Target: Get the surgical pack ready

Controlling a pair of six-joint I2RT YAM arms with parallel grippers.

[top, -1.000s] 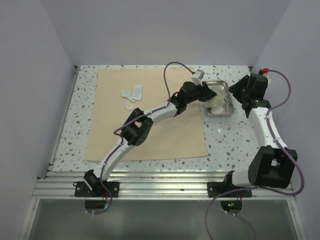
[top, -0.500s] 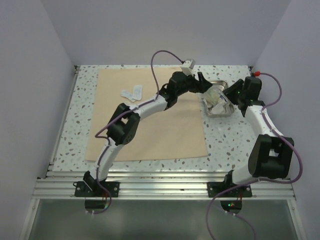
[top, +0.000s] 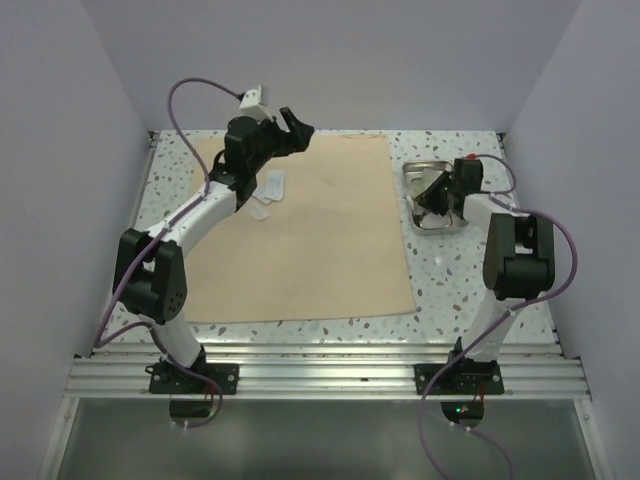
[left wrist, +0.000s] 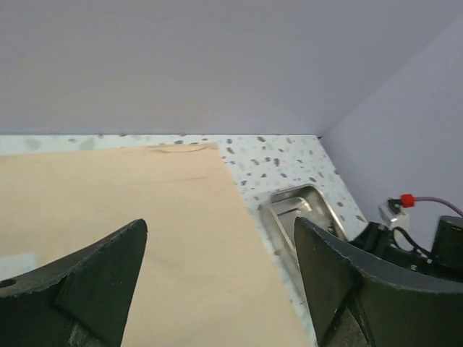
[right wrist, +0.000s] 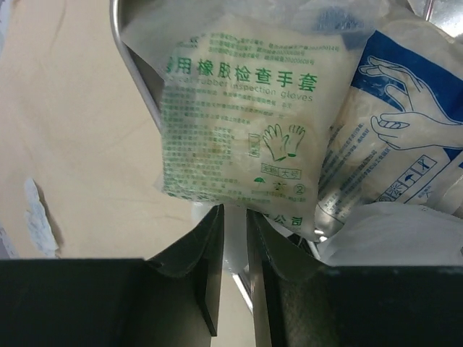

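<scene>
Steel tray (top: pixel 412 170): beside the tan wrap sheet (top: pixel 320 240).
Right gripper (right wrist: pixel 235 213): jaws nearly together, pinching the glove packet (right wrist: pixel 239 116) over the tray.
Left gripper (top: pixel 297 128): spread wide, empty, above the sheet.

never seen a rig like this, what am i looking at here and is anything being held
Two robot arms bolted to a table, each ending in a two-finger gripper. The wide picture looks down from above; the other two come from wrist cameras. On the table lie a tan wrap sheet with small white packets, and a steel tray holding more. The left gripper hangs open and empty above the sheet. The right gripper, in the tray, pinches the clear edge of a glove packet.
</scene>
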